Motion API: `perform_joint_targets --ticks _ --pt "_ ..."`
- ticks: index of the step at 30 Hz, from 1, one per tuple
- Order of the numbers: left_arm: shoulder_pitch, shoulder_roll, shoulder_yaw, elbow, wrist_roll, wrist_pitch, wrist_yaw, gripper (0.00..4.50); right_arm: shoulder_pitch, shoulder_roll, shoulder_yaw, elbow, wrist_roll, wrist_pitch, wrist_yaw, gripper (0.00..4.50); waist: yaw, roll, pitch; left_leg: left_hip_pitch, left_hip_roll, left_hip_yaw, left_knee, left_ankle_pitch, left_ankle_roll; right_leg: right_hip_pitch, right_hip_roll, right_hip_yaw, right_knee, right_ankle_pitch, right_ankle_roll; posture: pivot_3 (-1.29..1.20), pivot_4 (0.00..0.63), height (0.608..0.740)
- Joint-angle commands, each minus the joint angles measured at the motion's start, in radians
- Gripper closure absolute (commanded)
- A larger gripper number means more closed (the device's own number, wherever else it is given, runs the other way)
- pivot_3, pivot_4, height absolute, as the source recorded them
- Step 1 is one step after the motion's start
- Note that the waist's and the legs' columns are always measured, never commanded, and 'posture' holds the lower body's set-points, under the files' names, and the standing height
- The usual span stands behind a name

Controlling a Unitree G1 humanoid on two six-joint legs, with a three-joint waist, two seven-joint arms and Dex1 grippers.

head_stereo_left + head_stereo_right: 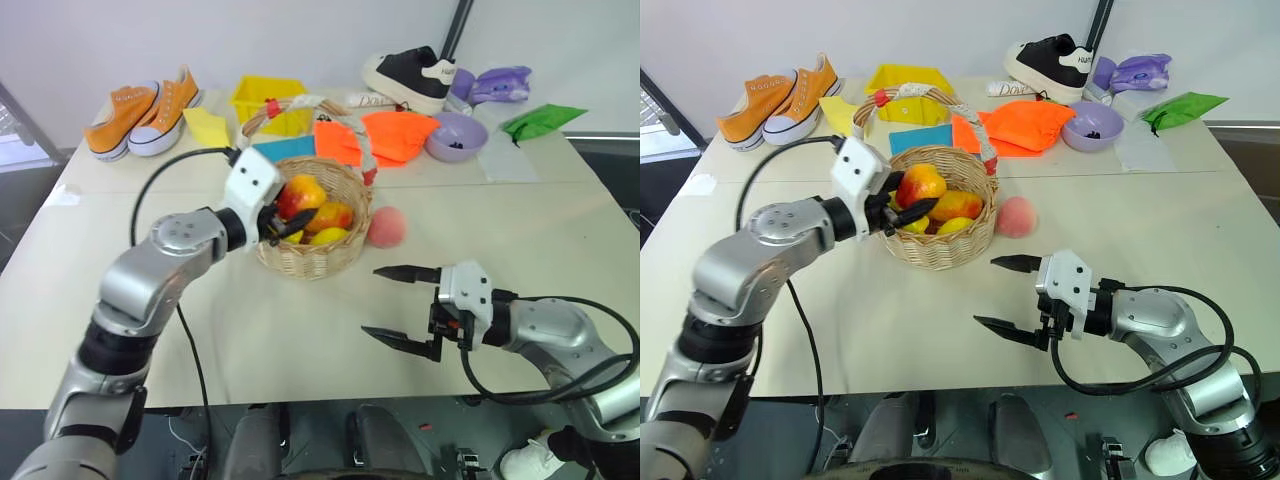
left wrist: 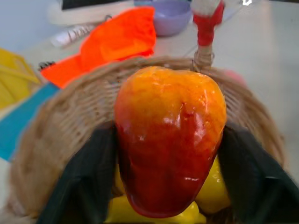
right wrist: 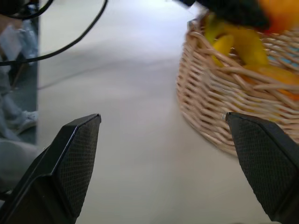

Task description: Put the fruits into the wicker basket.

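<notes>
Left wrist view: the left gripper (image 1: 283, 222) sits over the wicker basket (image 1: 312, 258), its fingers either side of the red-and-yellow mango (image 2: 168, 140); whether they grip it cannot be told. Best to spread wide and withdraw clear of the handle. The right gripper (image 1: 398, 305) is open and empty above the worktop (image 1: 300, 340); the peach (image 1: 387, 226) lies just beside the basket

Left arm bent at the elbow, reaching forward and inward; left gripper (image 1: 283, 222) with black fingers (image 2: 84, 182) parted around a red-and-yellow fruit (image 2: 169, 140). Right arm low near the table's front edge; right gripper (image 1: 400, 306) pointing inward, jaws spread wide, empty.
</notes>
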Motion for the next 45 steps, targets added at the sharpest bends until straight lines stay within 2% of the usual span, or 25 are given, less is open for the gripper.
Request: perform_joint_targets --ticks 1,3,7,9,14,25,27,31,32,36,39,42,45 --pt "-0.001 0.022 0.037 -0.02 0.012 -0.072 -0.072 0.02 -0.019 0.013 -0.036 -0.001 -0.019 0.032 -0.077 0.0 0.0 0.0 0.0 0.0 0.0 0.0 0.0 0.0 0.0 0.0 0.0 0.0 0.0 0.0 0.0 0.0 0.15 0.733" --pt "0.028 0.043 0.075 -0.035 -0.011 -0.092 -0.119 0.02 -0.032 0.018 -0.047 0.021 -0.031 0.054 -0.115 0.0 -0.002 0.0 0.0 -0.001 0.0 0.001 0.001 0.0 0.0 0.0 -0.001 0.0 0.0 0.0 0.0 0.0 0.15 0.733" --pt "0.145 0.11 0.232 -0.139 -0.145 -0.129 -0.261 0.02 -0.143 0.089 -0.046 0.188 -0.12 0.061 -0.26 0.0 -0.005 0.0 0.0 0.001 0.0 0.002 0.002 0.0 -0.001 -0.001 -0.002 0.002 0.004 0.0 0.0 0.0 0.15 0.733" --pt "0.187 0.141 0.256 -0.191 -0.178 -0.129 -0.304 0.02 -0.189 0.118 -0.038 0.264 -0.156 0.053 -0.298 0.0 -0.003 0.0 0.001 0.001 0.0 0.002 0.002 0.001 -0.002 -0.002 -0.002 0.002 0.005 0.0 0.0 0.0 0.15 0.733" --pt "0.251 0.177 0.239 -0.313 -0.227 -0.086 -0.31 0.02 -0.327 0.197 -0.011 0.478 -0.211 0.011 -0.324 0.0 0.003 0.0 0.001 0.001 -0.001 0.003 0.002 0.001 -0.002 -0.001 -0.003 0.002 0.005 0.0 0.0 0.0 0.15 0.733" --pt "0.243 0.146 0.201 -0.363 -0.238 -0.031 -0.217 0.02 -0.485 0.285 0.024 0.75 -0.254 -0.007 -0.295 0.0 -0.003 0.0 0.001 0.001 0.0 0.003 0.002 0.001 -0.001 -0.001 -0.001 0.003 0.006 0.0 0.0 0.0 0.15 0.733" --pt "0.248 0.152 0.197 -0.361 -0.231 -0.031 -0.215 0.0 -0.497 0.3 0.019 0.771 -0.255 -0.01 -0.303 0.56 -0.003 0.0 0.001 0.001 0.0 0.003 0.002 0.001 -0.001 -0.001 -0.001 0.003 0.006 0.0 0.0 0.0 0.15 0.733" --pt "0.259 0.156 0.203 -0.36 -0.224 -0.03 -0.209 0.0 -0.488 0.304 0.005 0.735 -0.24 0.005 -0.295 2.27 -0.002 0.0 0.001 0.001 0.0 0.003 0.002 0.001 -0.001 -0.001 -0.001 0.003 0.006 0.0 0.0 0.0 0.15 0.733" --pt "0.263 0.159 0.206 -0.358 -0.221 -0.031 -0.208 0.0 -0.48 0.298 0.004 0.719 -0.243 0.014 -0.298 2.4 -0.002 0.0 0.001 0.001 0.0 0.003 0.002 0.001 -0.001 -0.001 -0.001 0.003 0.006 0.0 0.0 0.0 0.15 0.733" --pt "0.278 0.172 0.221 -0.35 -0.208 -0.046 -0.208 0.0 -0.42 0.237 -0.017 0.619 -0.26 0.014 -0.293 2.41 0.001 0.0 0.001 0.001 0.0 0.003 0.001 0.001 -0.002 -0.002 -0.002 0.003 0.006 0.0 0.0 0.0 0.15 0.733" --pt "0.296 0.197 0.238 -0.323 -0.185 -0.068 -0.22 0.0 -0.323 0.124 -0.081 0.449 -0.204 0.02 -0.2 2.41 0.004 0.001 0.001 0.001 -0.001 0.003 0.002 0.001 -0.001 -0.001 -0.002 0.002 0.005 0.0 0.0 0.0 0.15 0.733" --pt "0.32 0.213 0.265 -0.282 -0.163 -0.104 -0.237 0.0 -0.22 0.001 -0.155 0.261 -0.086 0.075 -0.068 2.41 0.0 0.001 0.001 0.001 0.0 0.003 0.001 0.0 -0.001 -0.001 -0.002 0.002 0.005 0.0 0.0 0.0 0.15 0.733" --pt "0.349 0.21 0.32 -0.231 -0.165 -0.14 -0.25 0.0 -0.239 -0.036 -0.172 0.097 0.072 0.187 -0.032 2.41 -0.014 0.001 0.002 0.003 0.001 0.003 0.0 0.0 -0.001 -0.001 -0.001 0.003 0.005 0.0 -0.001 0.0 0.15 0.733"
